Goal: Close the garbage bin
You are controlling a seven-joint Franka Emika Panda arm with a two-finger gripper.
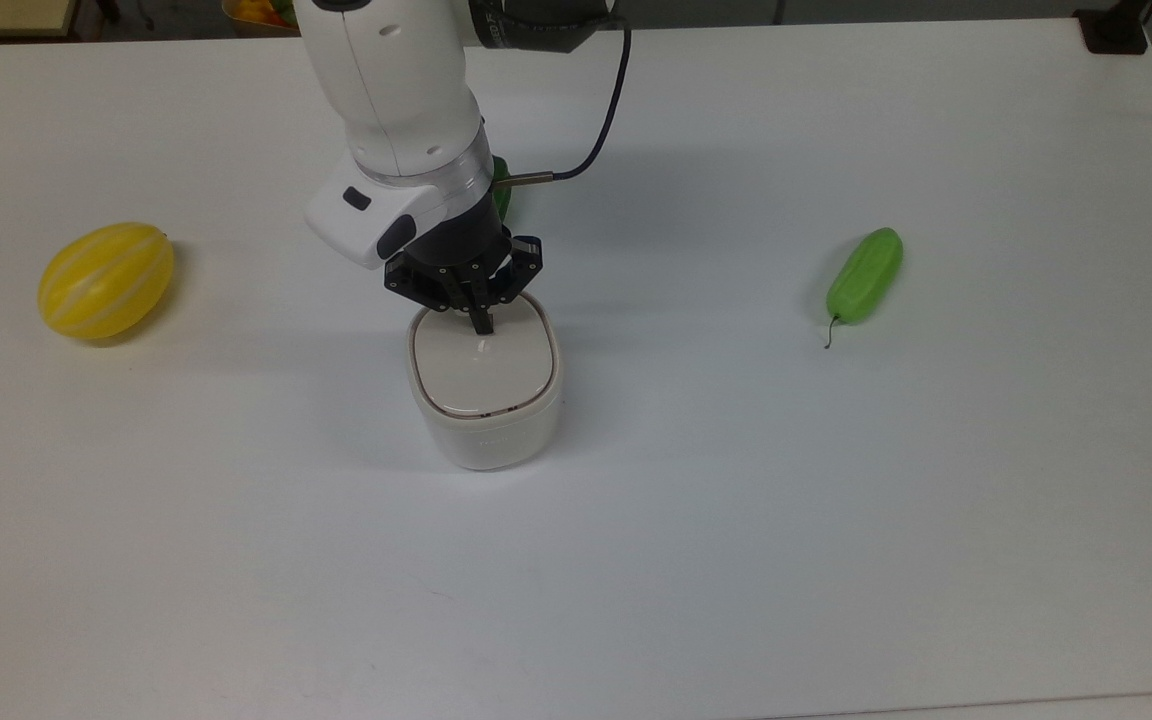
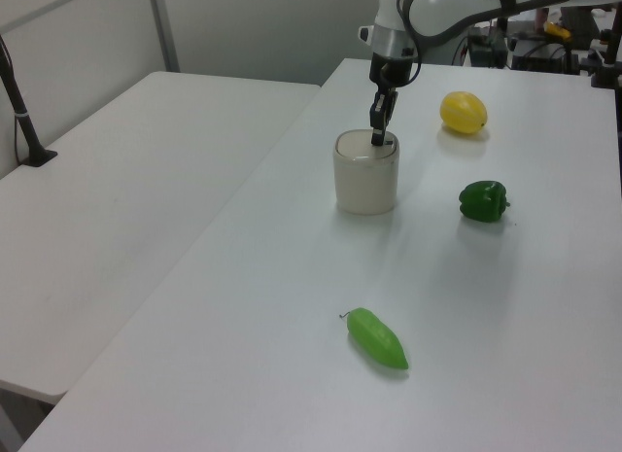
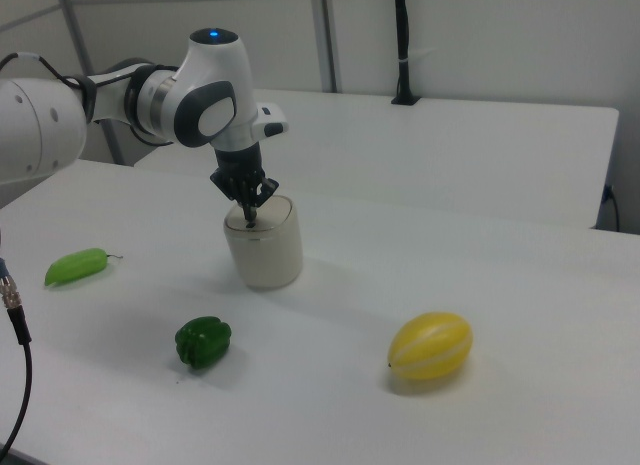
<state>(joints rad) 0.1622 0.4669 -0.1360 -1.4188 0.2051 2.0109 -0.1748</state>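
The garbage bin (image 1: 488,438) is a small off-white tub in the middle of the white table. Its beige lid (image 1: 481,372) lies flat inside the rim. My gripper (image 1: 481,324) points straight down over the far edge of the lid in the top view, fingers pressed together with nothing between them, tips touching the lid. From the side, the left view has the gripper (image 2: 379,136) on top of the bin (image 2: 366,180). In the right view the gripper (image 3: 249,219) likewise meets the top of the bin (image 3: 267,253).
A yellow melon (image 1: 106,280) lies at the top view's left and a long light-green pepper (image 1: 865,274) at the top view's right. A dark green bell pepper (image 2: 483,200) sits near the bin, mostly behind the arm in the top view. A black cable (image 1: 611,110) trails from the wrist.
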